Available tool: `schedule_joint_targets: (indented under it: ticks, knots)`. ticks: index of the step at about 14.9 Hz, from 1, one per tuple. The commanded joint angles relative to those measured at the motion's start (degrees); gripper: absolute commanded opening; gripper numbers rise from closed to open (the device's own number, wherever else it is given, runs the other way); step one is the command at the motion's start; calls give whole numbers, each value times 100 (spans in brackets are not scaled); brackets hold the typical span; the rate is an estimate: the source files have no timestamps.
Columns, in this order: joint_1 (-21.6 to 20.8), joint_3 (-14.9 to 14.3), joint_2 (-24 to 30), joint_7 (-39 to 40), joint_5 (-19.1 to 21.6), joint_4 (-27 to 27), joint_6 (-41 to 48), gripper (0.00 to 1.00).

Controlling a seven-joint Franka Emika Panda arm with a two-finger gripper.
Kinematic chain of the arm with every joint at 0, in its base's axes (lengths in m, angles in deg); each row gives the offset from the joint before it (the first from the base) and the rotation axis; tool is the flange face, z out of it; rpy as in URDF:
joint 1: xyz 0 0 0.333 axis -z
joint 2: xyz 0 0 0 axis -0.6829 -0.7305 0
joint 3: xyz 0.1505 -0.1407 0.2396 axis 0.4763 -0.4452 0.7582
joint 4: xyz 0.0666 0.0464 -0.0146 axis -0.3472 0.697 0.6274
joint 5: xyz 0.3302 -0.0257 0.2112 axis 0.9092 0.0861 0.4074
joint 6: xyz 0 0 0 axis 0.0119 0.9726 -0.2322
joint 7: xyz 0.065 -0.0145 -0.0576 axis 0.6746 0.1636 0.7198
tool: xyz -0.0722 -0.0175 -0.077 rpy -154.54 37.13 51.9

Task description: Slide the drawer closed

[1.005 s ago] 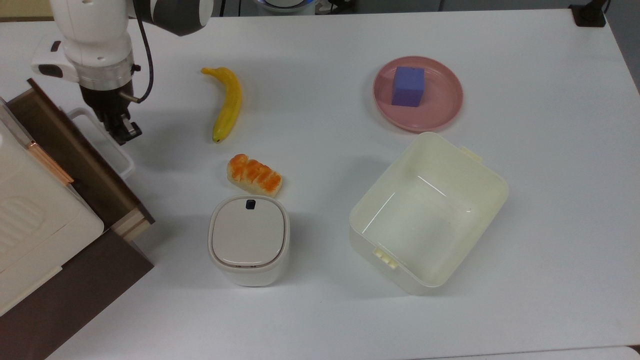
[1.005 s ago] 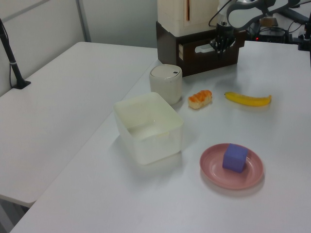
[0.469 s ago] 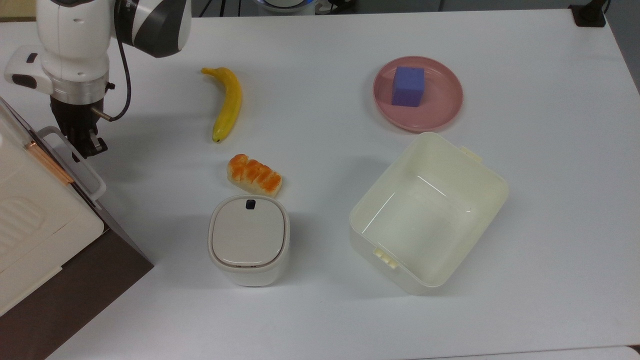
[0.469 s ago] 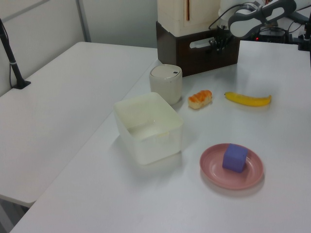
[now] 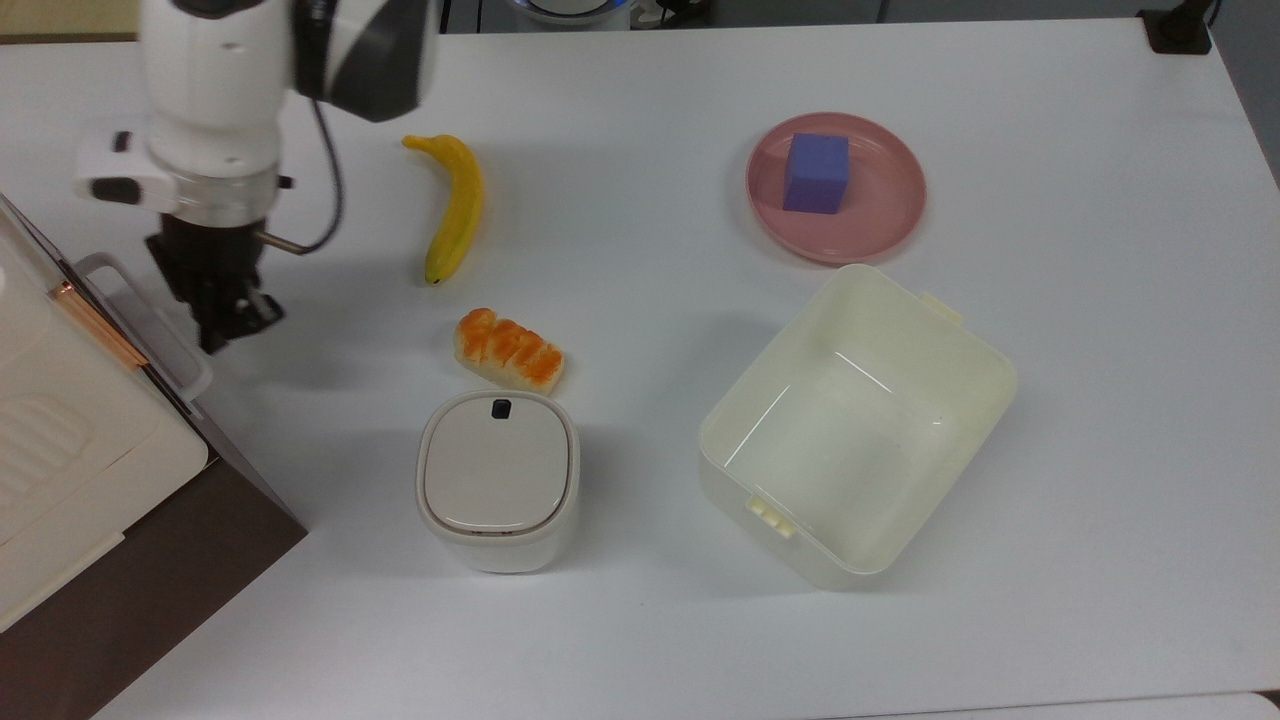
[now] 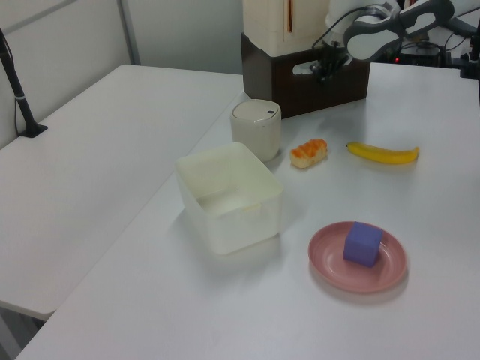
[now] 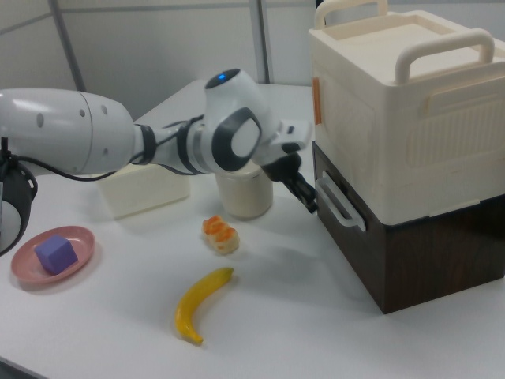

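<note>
One white table (image 5: 1050,520) spreads under me, with grey partition walls behind in the left view, and the dark cabinet (image 7: 410,253) at the top view's left has the drawer (image 7: 341,207) flush in its front. My gripper (image 5: 232,322) hangs near its white loop handle, empty, and my jaws are shut. Since a second ago the drawer has gone in and I have backed away.

Top view: overhead, straight down on table (image 5: 1050,620). Left view: oblique, far end, cabinet (image 6: 300,82) upper frame. Right view: low, close beside cabinet. All share banana (image 5: 455,205).
</note>
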Motion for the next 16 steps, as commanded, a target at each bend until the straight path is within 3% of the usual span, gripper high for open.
schedule_joint_targets:
  ticks: [1, 2, 4, 5, 7, 10, 12, 16]
  knots:
    - [-189, 505, 398, 360, 11, 83, 699, 0]
    - [-189, 725, 573, 614, 63, 92, 1234, 0]
    - [-294, 946, 968, 1333, 736, 83, 2166, 10]
    - [-521, 895, 1110, 1685, 1045, 48, 2693, 26]
    - [-768, 885, 1426, 1873, 1206, 57, 3276, 38]
    - [-1120, 745, 1752, 2048, 1443, 48, 3892, 68]
    - [-1392, 526, 1910, 2084, 1505, 48, 4042, 100]
    - [-1621, 420, 2174, 2102, 1514, 48, 4263, 100]
